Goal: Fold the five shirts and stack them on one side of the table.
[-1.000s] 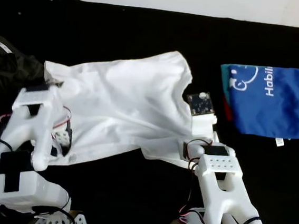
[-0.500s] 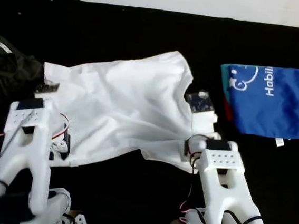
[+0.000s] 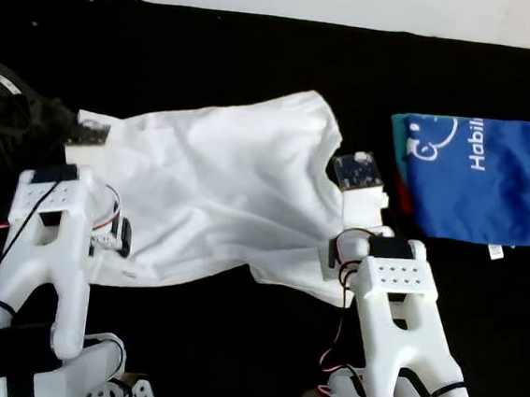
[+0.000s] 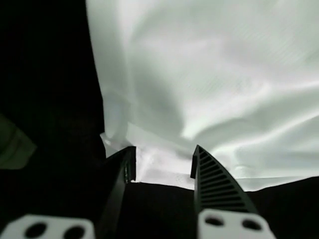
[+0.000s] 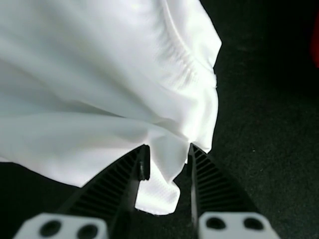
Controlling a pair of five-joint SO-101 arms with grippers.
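A white shirt (image 3: 219,185) lies spread and rumpled on the middle of the black table (image 3: 232,345). My left gripper (image 3: 87,142) is at the shirt's left edge. In the left wrist view it (image 4: 163,158) stands open, its fingers astride the hem of the white shirt (image 4: 209,74). My right gripper (image 3: 348,190) is at the shirt's right side by the collar. In the right wrist view it (image 5: 168,159) is part open astride a bunched fold of the white shirt (image 5: 99,74), with a small flap hanging below the fingers.
A folded blue shirt (image 3: 488,178) tops a small stack at the right, with teal and red cloth showing under its left edge. A heap of dark clothes (image 3: 9,122) lies at the far left. Bare black table runs along the back and front.
My left arm has shifted a little, its gripper opening wider at the shirt's left edge. The right arm has shifted only slightly, and the shirt has hardly moved.
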